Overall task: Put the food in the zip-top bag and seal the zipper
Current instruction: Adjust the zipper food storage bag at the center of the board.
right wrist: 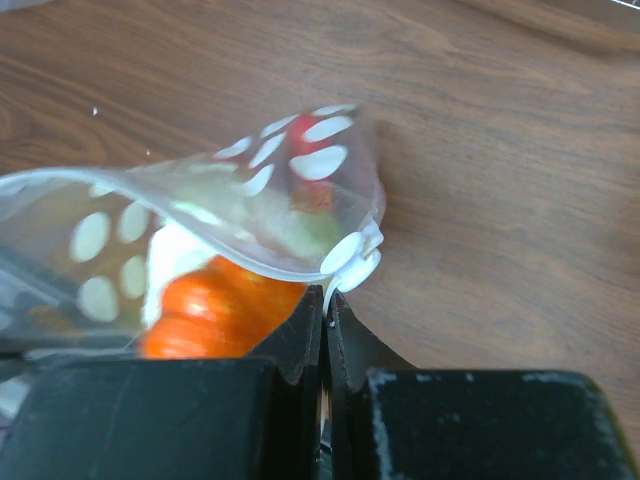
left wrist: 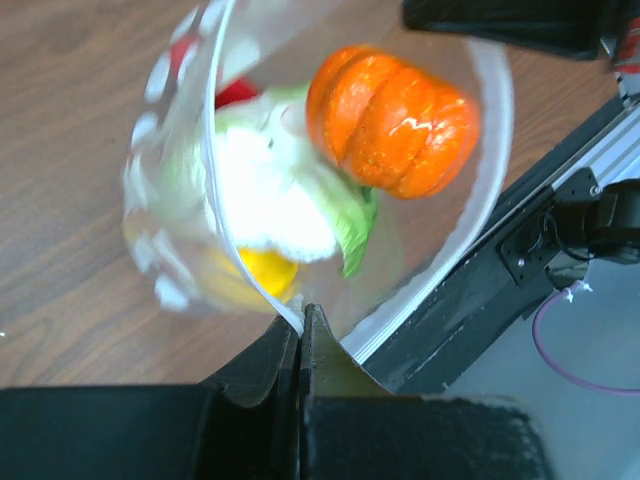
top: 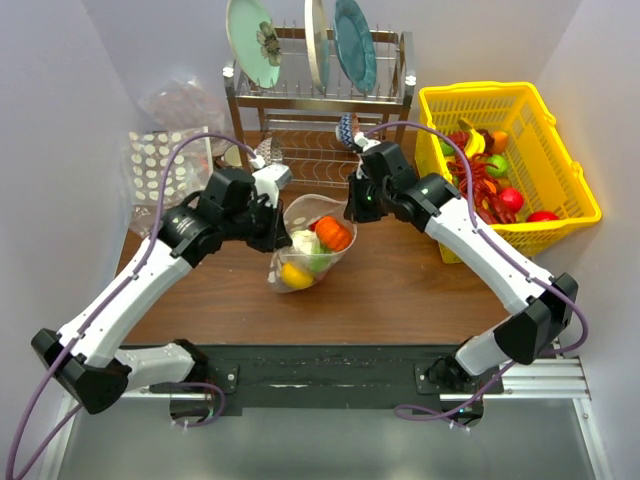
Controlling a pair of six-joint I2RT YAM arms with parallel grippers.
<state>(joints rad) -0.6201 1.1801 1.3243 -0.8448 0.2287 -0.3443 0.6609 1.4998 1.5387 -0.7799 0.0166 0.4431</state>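
A clear zip-top bag (top: 305, 250) sits in the middle of the desk (top: 400, 290), its mouth gaping. The food (top: 300, 270) is inside: an orange pumpkin (left wrist: 392, 120), a white-and-green piece, something yellow, something red. The left tool (top: 270, 228) is clenched on one end of the rim, and the right tool (top: 352, 212) is clenched on the opposite corner. Sealing looks like the step in hand. Done well, the two ends draw apart until the zipper (left wrist: 212, 170) lies flat, with the pumpkin below the strip before any pressing.

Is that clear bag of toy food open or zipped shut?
Open: the zip-top bag gapes wide, left end effector and right end effector pinching its rim.
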